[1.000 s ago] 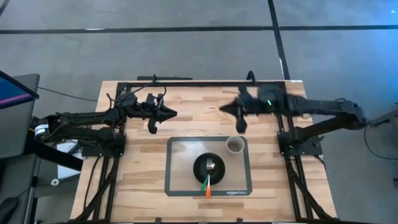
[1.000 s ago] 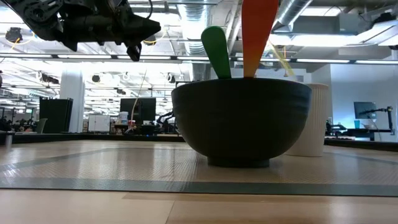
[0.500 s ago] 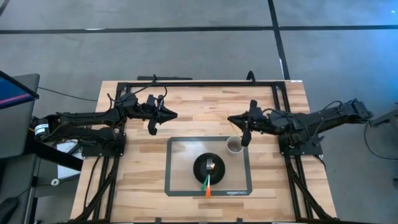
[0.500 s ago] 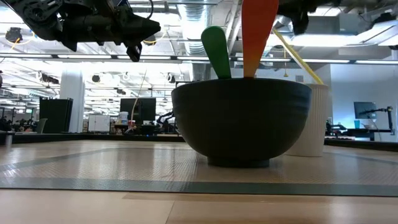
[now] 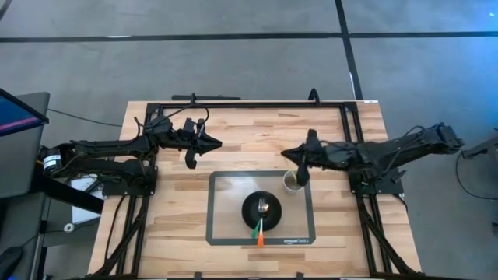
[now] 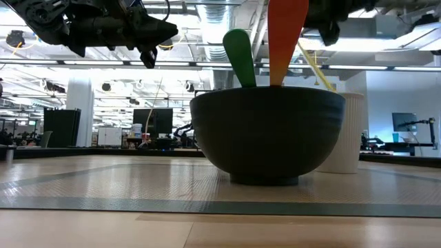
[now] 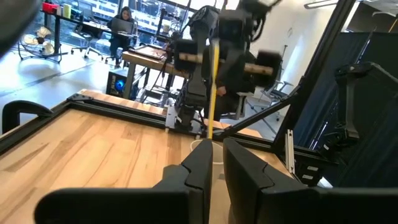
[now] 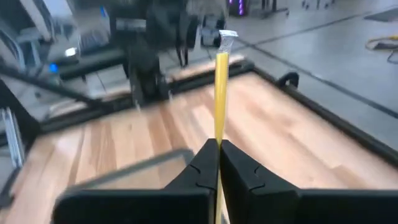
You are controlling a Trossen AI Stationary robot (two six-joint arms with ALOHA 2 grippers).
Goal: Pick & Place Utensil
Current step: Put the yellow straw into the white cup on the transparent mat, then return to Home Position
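Right gripper (image 5: 303, 165) is over the cream cup (image 5: 292, 182) at the upper right corner of the clear placemat (image 5: 226, 204). Fingers clamped on a yellow-handled utensil (image 8: 220, 98); in the right wrist view the handle runs out from between the two pads, metal end farthest from the gripper. In the low view the yellow handle (image 6: 314, 66) slants down from the gripper (image 6: 329, 29) toward the cup (image 6: 353, 131), behind the bowl. The cup rim hides whether the tip is inside.

Left gripper (image 5: 192, 148) hangs above bare tabletop, well left of the cup and beyond the mat's far edge. Its fingers (image 7: 202, 167) are nearly together with a thin gap, nothing between them.

Black bowl (image 5: 262, 208) sits at mat centre, just beside the cup. It contains a metal fork head, with a green handle (image 5: 256, 225) and an orange handle (image 5: 261, 236) sticking out over the rim toward the near table edge. In the low view both handles (image 6: 239, 55) rise above the bowl (image 6: 267, 131).

Wooden table (image 5: 179, 202) carries the mat. A seated person (image 7: 123, 21) is at a desk in the room beyond.
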